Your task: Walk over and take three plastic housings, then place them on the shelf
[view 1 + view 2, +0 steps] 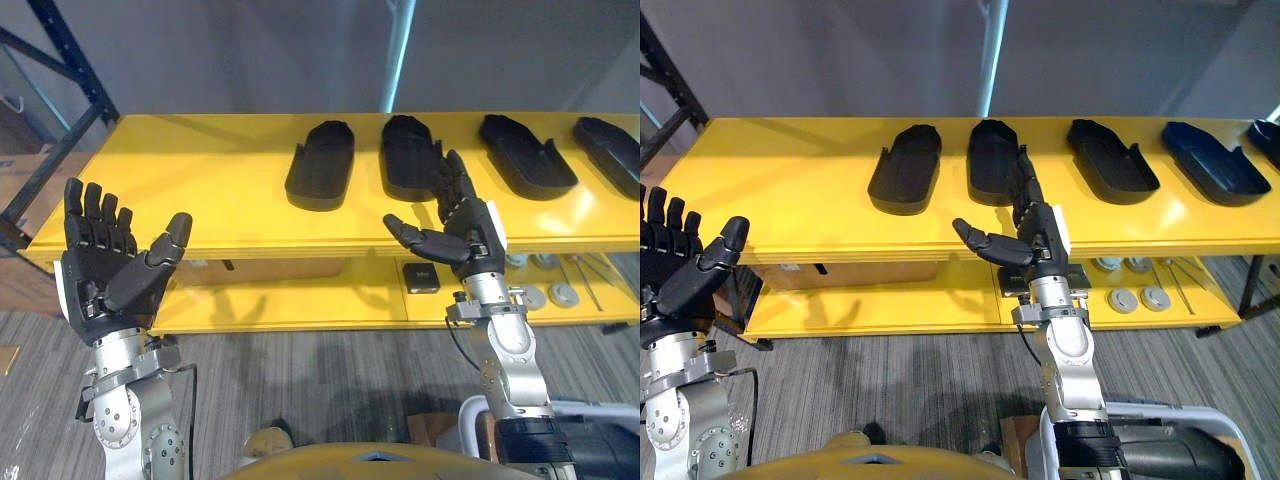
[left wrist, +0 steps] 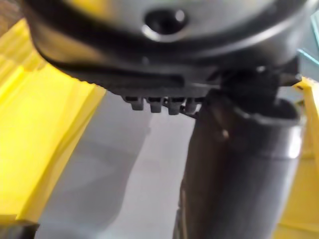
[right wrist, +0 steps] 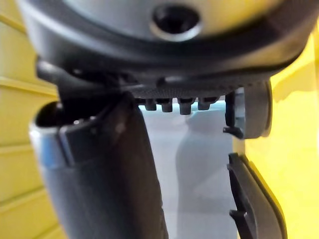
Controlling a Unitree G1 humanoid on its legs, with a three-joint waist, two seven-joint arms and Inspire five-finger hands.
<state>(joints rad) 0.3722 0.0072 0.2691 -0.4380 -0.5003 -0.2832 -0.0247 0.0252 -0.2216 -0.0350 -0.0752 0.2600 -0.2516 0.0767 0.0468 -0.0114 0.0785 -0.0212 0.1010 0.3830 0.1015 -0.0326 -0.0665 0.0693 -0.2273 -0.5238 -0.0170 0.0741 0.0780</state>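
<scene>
Raised left hand (image 1: pixel 105 270) and right hand (image 1: pixel 465 235) face the shelf (image 1: pixel 200 180), fingers (image 1: pixel 100 215) released and empty. Black housings (image 1: pixel 322 165) lie in a row on it.

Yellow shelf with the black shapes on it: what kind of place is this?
Probably a workshop or factory, not a home. The long yellow shelf holds a row of black plastic housings, small round grey parts lie on its lower level, and a dark steel rack frame stands beside it.
</scene>
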